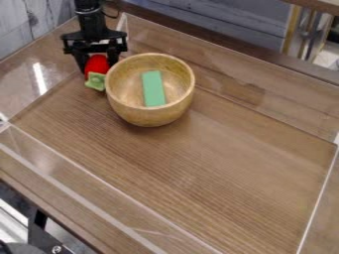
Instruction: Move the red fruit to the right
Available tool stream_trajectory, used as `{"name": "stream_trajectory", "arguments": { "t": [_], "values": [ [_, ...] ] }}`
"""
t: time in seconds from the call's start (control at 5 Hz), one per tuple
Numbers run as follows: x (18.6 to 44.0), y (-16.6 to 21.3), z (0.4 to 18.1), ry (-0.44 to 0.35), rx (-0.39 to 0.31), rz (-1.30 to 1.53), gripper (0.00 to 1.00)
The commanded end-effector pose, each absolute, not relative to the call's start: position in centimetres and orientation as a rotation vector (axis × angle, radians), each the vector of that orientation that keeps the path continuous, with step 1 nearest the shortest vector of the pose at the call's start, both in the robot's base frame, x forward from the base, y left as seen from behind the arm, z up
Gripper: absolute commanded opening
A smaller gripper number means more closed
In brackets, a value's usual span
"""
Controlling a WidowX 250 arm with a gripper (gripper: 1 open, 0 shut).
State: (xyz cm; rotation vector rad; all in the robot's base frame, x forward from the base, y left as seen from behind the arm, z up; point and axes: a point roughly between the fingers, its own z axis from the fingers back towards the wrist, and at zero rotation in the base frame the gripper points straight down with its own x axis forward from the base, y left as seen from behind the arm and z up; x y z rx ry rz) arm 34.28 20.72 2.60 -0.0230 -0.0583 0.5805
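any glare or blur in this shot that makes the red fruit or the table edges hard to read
Camera view: pale glare streaks lie on the clear wall at left, washing out the table edge there. The red fruit is small and soft, partly covered by the gripper. The wooden bowl and green block read clearly. Background at top right is blurry.

wooden bowl point(150, 114) on wood-grain table point(199, 179); flat green block point(154, 88) lying inside bowl.
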Motion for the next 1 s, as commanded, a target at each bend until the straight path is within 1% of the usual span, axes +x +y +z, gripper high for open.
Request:
{"name": "stream_trajectory", "arguments": {
  "t": [0.0, 0.4, 0.8],
  "values": [
    [36.7, 21.3, 5.3, -0.137, -0.023, 0.617, 0.00],
    [35.4, 21.5, 8.9, -0.164, -0.065, 0.671, 0.00],
    [36.8, 20.2, 14.4, -0.181, -0.128, 0.660, 0.00]
  ]
}}
